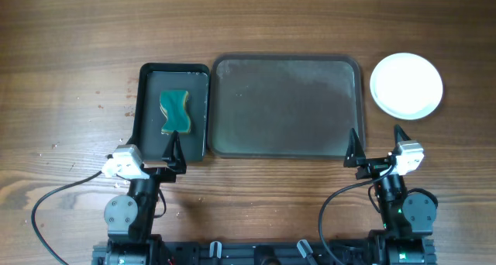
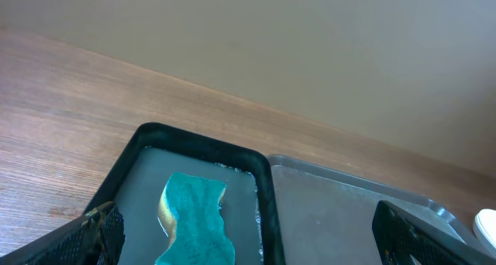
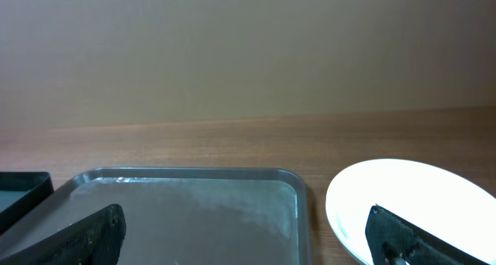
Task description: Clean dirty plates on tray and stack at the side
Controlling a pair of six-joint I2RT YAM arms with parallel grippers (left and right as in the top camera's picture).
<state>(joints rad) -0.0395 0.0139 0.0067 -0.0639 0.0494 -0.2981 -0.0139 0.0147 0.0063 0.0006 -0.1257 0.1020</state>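
Presently left hand (image 2: pixel 260 240) and right hand (image 3: pixel 249 243) hang spread (both empty) near the tray (image 1: pixel 287 106), white plate (image 1: pixel 406 85) beside it.

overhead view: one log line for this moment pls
plates: right of tray, count unclear | tray: bare | sponge: in small black tray | left gripper: open, empty | right gripper: open, empty
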